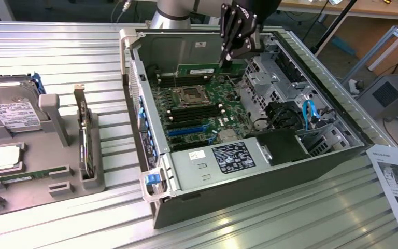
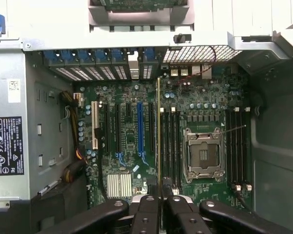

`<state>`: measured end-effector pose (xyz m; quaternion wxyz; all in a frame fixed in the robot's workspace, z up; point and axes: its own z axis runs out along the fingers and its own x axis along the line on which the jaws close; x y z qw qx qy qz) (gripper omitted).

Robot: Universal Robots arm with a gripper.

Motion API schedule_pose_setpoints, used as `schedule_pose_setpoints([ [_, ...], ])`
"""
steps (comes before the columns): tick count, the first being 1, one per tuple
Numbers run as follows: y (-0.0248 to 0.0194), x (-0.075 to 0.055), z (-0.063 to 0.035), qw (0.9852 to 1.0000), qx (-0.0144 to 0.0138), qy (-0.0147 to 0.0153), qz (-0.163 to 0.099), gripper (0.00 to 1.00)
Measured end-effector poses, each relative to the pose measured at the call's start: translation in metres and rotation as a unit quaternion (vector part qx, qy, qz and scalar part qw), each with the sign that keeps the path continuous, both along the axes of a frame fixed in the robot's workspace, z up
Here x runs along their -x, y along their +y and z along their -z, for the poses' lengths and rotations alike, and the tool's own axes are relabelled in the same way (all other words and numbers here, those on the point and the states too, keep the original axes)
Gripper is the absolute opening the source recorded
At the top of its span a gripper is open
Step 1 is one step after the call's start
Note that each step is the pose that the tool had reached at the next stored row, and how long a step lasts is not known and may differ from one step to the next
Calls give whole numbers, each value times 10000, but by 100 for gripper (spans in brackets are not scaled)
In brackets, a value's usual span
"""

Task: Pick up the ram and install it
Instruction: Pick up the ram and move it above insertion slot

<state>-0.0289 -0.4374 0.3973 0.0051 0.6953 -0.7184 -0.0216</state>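
— Gripping something, that hand (image 1: 228, 58), above the open computer case (image 1: 185, 46). Can you make it out?
— Yes, it's the ram (image 1: 200, 70): a thin green stick, pinched between the two fingers and standing on its long edge.
— Whereabouts?
— Over the motherboard (image 1: 228, 93), around the middle of the case. The wrist view catches the stick edge-on, running alongside the black memory slots (image 2: 171, 141) beside the processor socket (image 2: 203, 153).
— Is it seated?
— No, it doesn't touch a slot.
— And out on the surface (image 1: 60, 52)?
— A grey tray (image 1: 47, 192) on the exterior view's left, carrying a hard drive (image 1: 9, 111) and a square silver chip (image 1: 4, 157).
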Motion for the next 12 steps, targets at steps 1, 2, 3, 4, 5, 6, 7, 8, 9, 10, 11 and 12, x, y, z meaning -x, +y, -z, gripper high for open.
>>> schedule_pose_setpoints([
  [1, -1, 0, 9, 10000, 0, 0, 0, 13],
  [2, -1, 0, 16, 10000, 0, 0, 0, 13],
  [3, -1, 0, 20, 10000, 0, 0, 0, 13],
  [4, -1, 0, 20, 10000, 1, 0, 0, 13],
  [5, -1, 0, 21, 10000, 1, 0, 0, 13],
  [6, -1, 0, 21, 10000, 0, 0, 0, 13],
  [7, -1, 0, 22, 10000, 0, 0, 0, 13],
  [8, -1, 0, 22, 10000, 0, 0, 0, 13],
  [9, -1, 0, 22, 10000, 0, 0, 0, 13],
  [10, -1, 0, 23, 10000, -2, -1, 0, 13],
  [11, 1, -1, 26, 10000, -5, -2, 0, 13],
  [12, 3, -1, 29, 10000, -8, -1, -1, 13],
])
